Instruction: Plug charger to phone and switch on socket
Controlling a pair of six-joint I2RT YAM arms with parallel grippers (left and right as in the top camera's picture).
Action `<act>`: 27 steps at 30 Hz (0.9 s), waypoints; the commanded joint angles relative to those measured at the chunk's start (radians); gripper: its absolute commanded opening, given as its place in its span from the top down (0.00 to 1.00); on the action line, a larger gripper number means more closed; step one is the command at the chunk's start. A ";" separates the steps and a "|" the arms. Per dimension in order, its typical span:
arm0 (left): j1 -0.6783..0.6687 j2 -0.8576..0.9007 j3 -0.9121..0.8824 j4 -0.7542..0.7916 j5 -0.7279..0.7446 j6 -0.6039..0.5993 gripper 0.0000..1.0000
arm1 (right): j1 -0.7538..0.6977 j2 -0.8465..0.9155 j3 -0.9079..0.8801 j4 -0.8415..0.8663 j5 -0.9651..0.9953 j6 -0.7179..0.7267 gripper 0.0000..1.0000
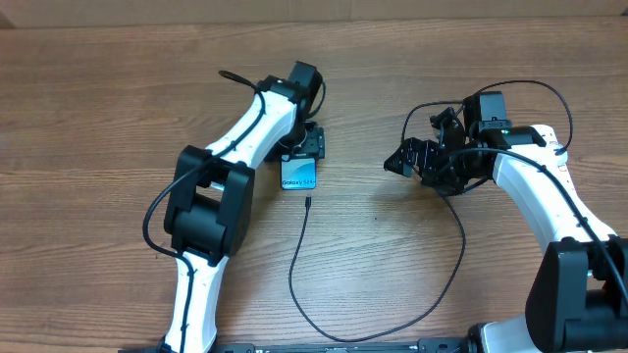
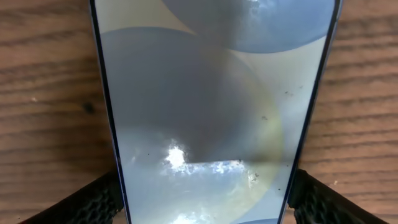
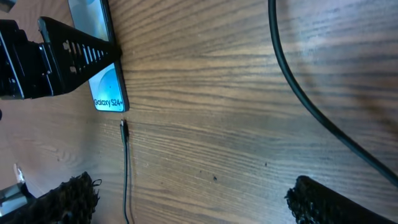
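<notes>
The phone lies flat on the wood table with its light-blue screen lit and "Galaxy S24" text at its near edge. It fills the left wrist view and shows in the right wrist view. My left gripper is closing around the phone, with a finger beside each long edge. The charger's small connector tip lies on the table just short of the phone's near edge, apart from it. Its thin black cable loops toward the front and round to the right. My right gripper is open and empty, right of the phone. The socket is out of view.
A black cable crosses the upper right of the right wrist view, close to the camera. The charger's loop runs along the table in front of the right arm. The table's far edge is at the top.
</notes>
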 commanded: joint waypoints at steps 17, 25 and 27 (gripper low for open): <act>-0.049 0.028 0.014 0.021 -0.018 -0.010 0.00 | 0.003 0.004 -0.004 -0.015 0.008 0.003 0.00; -0.056 0.028 0.010 -0.039 -0.018 0.004 0.00 | 0.027 0.004 -0.008 -0.033 0.001 0.003 0.00; -0.056 0.028 0.010 -0.053 -0.018 0.025 0.00 | 0.041 0.004 -0.011 -0.039 0.002 0.003 0.00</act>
